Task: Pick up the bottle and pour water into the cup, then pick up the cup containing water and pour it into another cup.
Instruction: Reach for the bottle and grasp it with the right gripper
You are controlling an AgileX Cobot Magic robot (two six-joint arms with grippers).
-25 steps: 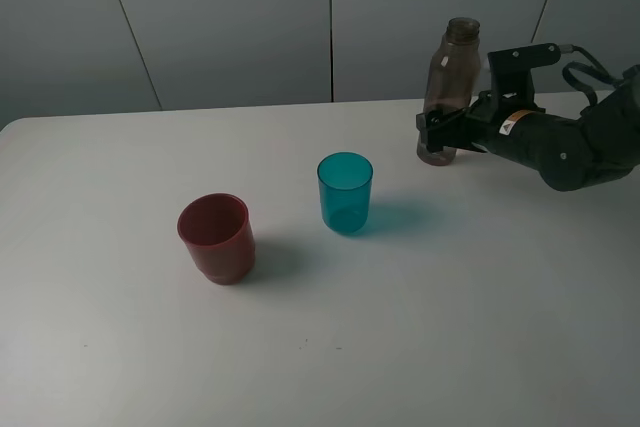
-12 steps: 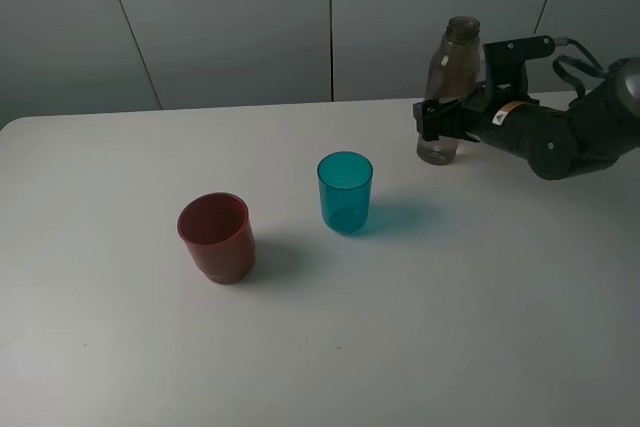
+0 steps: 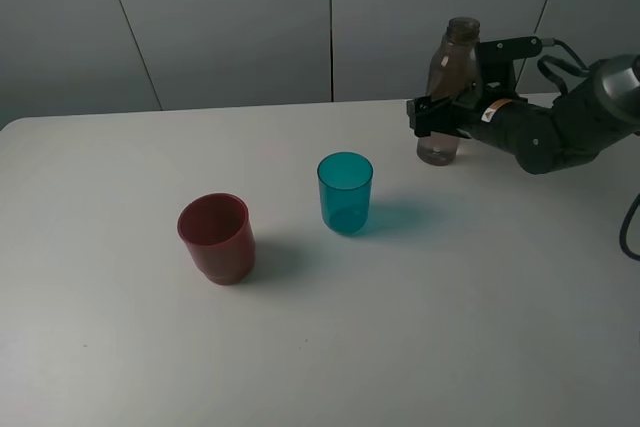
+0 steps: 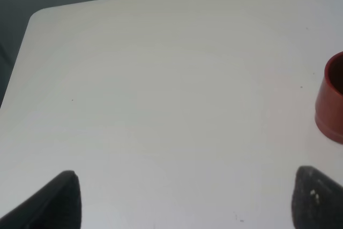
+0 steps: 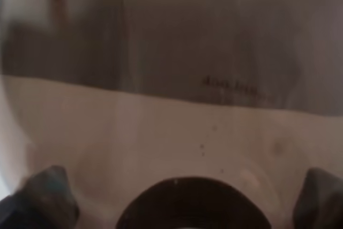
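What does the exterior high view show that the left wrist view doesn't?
Only the exterior high view: the bottle, the teal cup, and the right end effector with its jaws either side of the bottle, which stands on the table. Only the left wrist view: the left end effector, its two dark fingertips wide apart with nothing between them. Both: the red cup and the white table.

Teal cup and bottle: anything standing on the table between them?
No. In the exterior high view only bare white table lies between the teal cup and the bottle.
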